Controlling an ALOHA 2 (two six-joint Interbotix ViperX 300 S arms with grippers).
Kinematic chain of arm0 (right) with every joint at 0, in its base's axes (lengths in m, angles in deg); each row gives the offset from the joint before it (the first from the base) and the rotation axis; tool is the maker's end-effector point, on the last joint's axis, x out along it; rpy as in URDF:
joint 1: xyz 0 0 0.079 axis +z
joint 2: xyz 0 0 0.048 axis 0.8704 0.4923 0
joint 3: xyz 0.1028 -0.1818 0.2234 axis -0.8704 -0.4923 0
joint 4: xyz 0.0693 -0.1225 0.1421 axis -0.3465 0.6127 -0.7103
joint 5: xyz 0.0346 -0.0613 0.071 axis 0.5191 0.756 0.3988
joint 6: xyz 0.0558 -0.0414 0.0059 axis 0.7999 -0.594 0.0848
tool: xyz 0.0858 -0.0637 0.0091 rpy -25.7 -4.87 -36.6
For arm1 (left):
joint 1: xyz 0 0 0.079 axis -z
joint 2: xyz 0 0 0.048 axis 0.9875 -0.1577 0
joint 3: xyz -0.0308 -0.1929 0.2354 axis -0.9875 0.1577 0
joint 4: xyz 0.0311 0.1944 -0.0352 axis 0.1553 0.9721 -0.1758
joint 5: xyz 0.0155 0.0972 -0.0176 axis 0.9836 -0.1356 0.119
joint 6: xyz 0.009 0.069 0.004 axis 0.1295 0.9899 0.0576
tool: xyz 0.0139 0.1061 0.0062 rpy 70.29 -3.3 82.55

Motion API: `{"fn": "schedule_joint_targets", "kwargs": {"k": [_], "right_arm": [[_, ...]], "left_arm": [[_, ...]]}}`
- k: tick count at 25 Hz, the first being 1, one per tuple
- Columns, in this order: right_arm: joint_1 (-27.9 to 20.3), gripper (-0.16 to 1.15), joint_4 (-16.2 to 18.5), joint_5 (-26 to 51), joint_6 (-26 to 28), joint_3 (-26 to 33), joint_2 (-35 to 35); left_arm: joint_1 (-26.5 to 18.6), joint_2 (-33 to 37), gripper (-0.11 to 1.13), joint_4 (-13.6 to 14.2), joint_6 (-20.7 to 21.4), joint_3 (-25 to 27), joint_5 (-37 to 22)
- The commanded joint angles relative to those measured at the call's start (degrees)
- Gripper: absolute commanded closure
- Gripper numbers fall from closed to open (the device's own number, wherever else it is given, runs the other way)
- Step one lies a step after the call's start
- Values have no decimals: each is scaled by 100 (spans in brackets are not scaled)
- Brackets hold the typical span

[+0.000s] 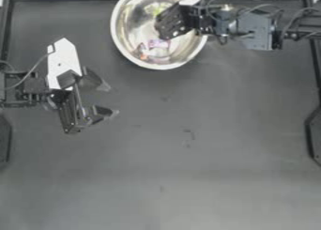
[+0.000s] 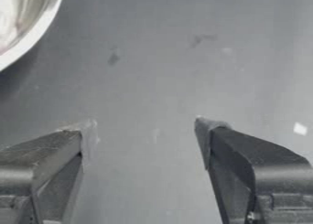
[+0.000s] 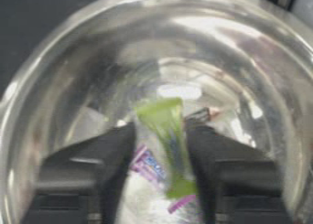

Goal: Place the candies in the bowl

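Observation:
The bowl (image 1: 134, 34) stands at the table's far edge, near the middle. My right gripper (image 1: 169, 21) reaches in over it, jaws a little apart. In the right wrist view a yellow-green candy (image 3: 165, 127) hangs blurred between the fingers (image 3: 214, 150), spanning the gap, above the bowl's inside (image 3: 79, 81). A pink-purple candy (image 3: 147, 166) lies on the bowl's bottom, and it shows from above too, the pink-purple candy (image 1: 156, 44), with a white and red one (image 1: 145, 57) beside it. My left gripper (image 1: 100, 96) stays open over bare table at the left, holding nothing.
The bowl's rim (image 2: 27, 35) shows at the corner of the left wrist view, well away from the left fingertips (image 2: 211, 127). Dark table (image 1: 188, 168) spreads across the middle and front. A frame rail runs along the far edge.

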Motion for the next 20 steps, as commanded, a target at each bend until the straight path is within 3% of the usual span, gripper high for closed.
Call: {"fn": "schedule_joint_targets", "kwargs": {"k": [1, 7, 20], "right_arm": [[44, -8, 62, -158, -9, 70, -290], [220, -2, 97, -343, -9, -246, -826], [826, -1, 167, -1301, -9, -1758, -2426]], "left_arm": [[-18, 53, 6, -9, 0, -79, 35], [-18, 70, 6, -9, 9, -79, 35], [35, 325, 6, 44, 70, -62, 26]]}}
